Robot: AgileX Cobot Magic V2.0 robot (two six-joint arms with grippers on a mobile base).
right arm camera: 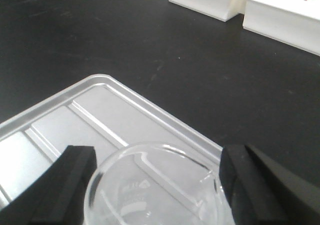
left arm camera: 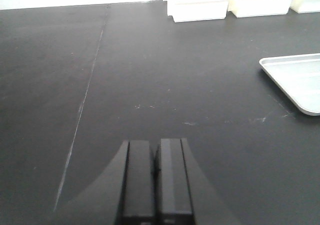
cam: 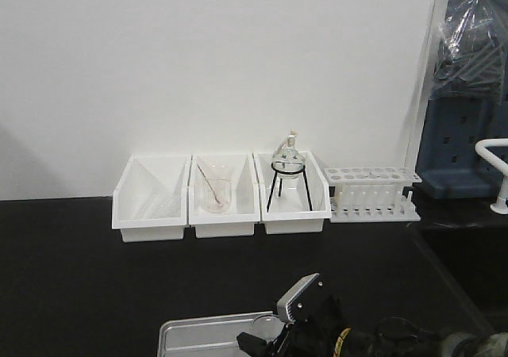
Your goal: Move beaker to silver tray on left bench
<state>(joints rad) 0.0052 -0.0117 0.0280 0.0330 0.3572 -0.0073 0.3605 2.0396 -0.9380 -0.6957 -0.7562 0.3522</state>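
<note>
The small clear beaker [right arm camera: 157, 185] stands between my right gripper's black fingers [right arm camera: 75, 170], which touch its rim on both sides. It is over the far right corner of the silver tray [right arm camera: 60, 125]; I cannot tell whether its base rests on the tray. In the front view my right gripper [cam: 278, 332] is at the tray's [cam: 198, 333] right end on the black bench top [cam: 79, 278], and the beaker [cam: 267, 324] barely shows. My left gripper [left arm camera: 155, 150] is shut and empty over bare bench, left of the tray [left arm camera: 295, 80].
Three white bins [cam: 151, 206] stand along the back wall; the middle one holds a beaker with a rod [cam: 216, 194], and the right one holds a round flask on a black tripod [cam: 287, 166]. A white test-tube rack [cam: 373, 190] is to their right. The bench edge is at the right.
</note>
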